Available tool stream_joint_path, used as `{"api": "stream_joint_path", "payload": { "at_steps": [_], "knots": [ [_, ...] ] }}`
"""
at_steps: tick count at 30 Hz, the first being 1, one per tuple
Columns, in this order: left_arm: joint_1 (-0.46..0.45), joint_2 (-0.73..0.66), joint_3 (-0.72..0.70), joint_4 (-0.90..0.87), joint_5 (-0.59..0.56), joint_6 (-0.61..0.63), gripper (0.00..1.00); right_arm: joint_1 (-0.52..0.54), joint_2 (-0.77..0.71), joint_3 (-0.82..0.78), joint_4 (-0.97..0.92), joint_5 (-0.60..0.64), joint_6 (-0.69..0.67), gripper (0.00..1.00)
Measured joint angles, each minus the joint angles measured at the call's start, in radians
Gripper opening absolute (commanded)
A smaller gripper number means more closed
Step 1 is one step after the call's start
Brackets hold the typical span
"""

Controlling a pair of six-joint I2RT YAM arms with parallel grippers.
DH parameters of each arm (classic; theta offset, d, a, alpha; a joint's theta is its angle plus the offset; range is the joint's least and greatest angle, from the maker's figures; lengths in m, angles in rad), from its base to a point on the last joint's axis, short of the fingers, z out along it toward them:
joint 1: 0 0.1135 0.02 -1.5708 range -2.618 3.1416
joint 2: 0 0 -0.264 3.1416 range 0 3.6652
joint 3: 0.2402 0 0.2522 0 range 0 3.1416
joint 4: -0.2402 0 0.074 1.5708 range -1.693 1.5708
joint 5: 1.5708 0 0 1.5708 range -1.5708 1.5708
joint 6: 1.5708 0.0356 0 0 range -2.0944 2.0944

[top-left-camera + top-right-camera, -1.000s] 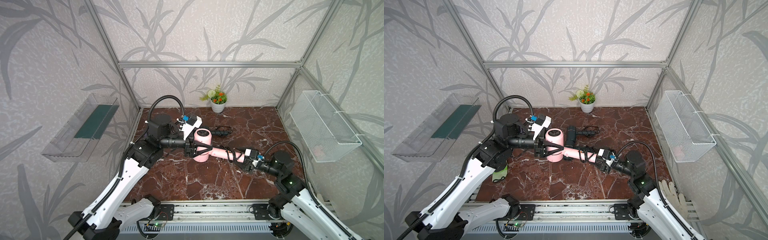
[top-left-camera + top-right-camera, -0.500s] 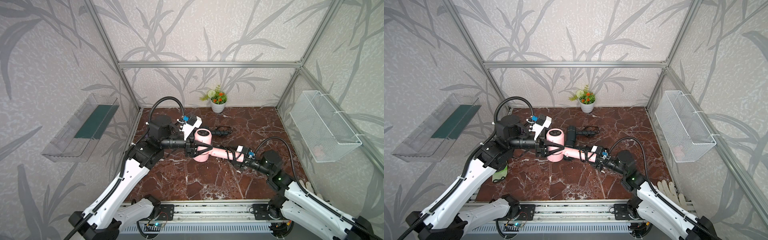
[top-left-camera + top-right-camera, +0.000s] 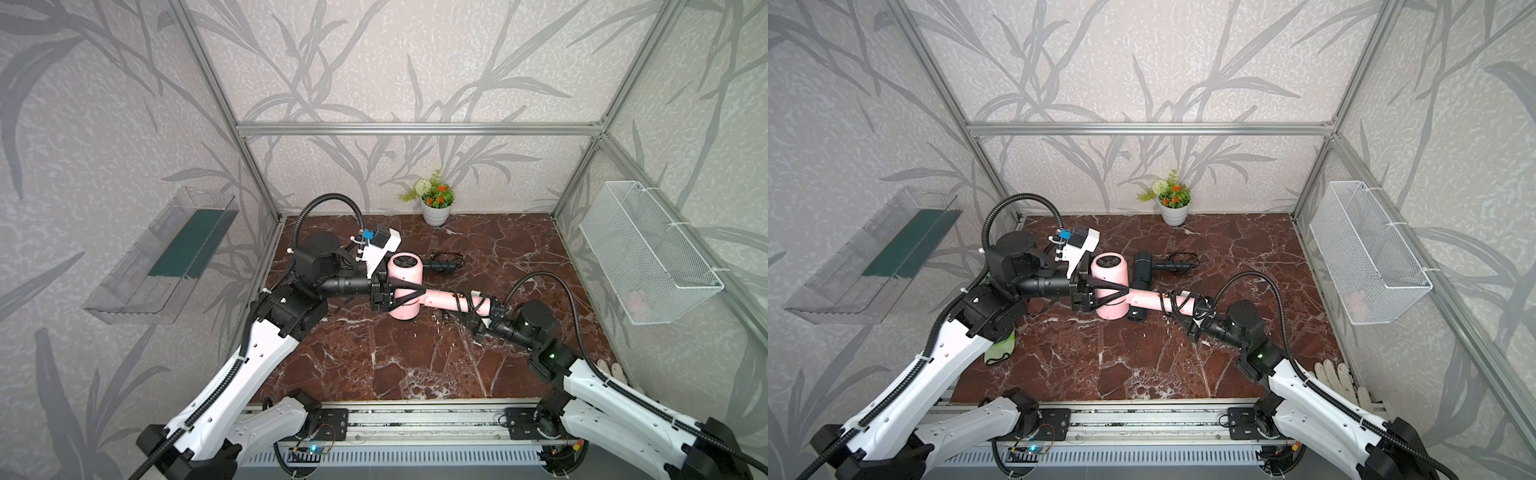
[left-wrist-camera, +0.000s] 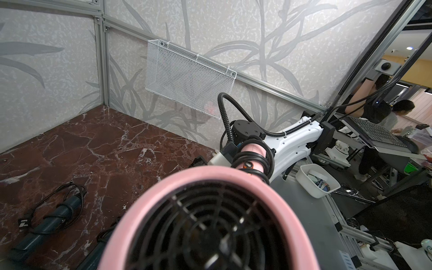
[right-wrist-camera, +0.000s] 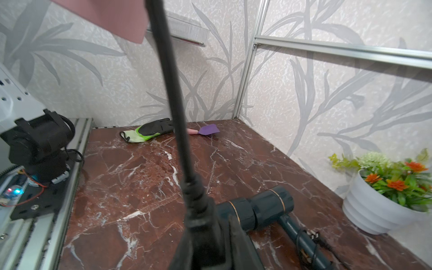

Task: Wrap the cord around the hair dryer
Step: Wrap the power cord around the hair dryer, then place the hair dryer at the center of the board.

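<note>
My left end effector (image 3: 415,291) is clamped on the barrel of the pink hair dryer (image 3: 405,272), one finger on each side, near the middle of the marbled worktop (image 3: 395,365). The barrel stands with its rear grille facing up (it fills most of the left wrist view). I cannot tell whether its lower end touches the worktop. The handle (image 3: 444,298) points out toward my right arm, and the black cord (image 4: 244,155) lies in several loops around the handle's far end.

My right end effector (image 5: 210,236) sits just beside that end, its fingers pressed in on a thick part of the cord. From there a straight stretch of cord runs up toward the handle in the right wrist view.

Behind the pink dryer, a dark hair dryer (image 3: 1144,270) lies flat on the worktop with its own cord bundled on its handle. A potted plant (image 3: 435,203) stands at the back wall. A green-and-black glove (image 5: 145,132) and a purple spatula (image 5: 208,129) lie near the left wall, well apart from both dryers.
</note>
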Motion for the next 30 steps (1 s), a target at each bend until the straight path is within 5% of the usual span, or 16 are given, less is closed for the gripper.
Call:
{"api": "stream_joint_path", "payload": {
  "at_steps": [8, 13, 21, 30],
  "knots": [
    [0.024, -0.006, -0.064, 0.096, -0.185, -0.066, 0.0, 0.089, -0.125, 0.011, -0.171, 0.105, -0.019, 0.0],
    [0.019, 0.01, -0.082, 0.043, -0.317, -0.043, 0.0, 0.27, -0.158, 0.147, -0.41, 0.359, -0.121, 0.0],
    [-0.028, 0.043, -0.082, -0.099, -0.391, 0.087, 0.0, 0.409, -0.005, 0.42, -0.777, 0.711, -0.371, 0.0],
    [-0.105, 0.072, -0.126, -0.219, -0.493, 0.109, 0.0, 0.444, 0.153, 0.597, -1.045, 0.891, -0.62, 0.0]
  ]
}}
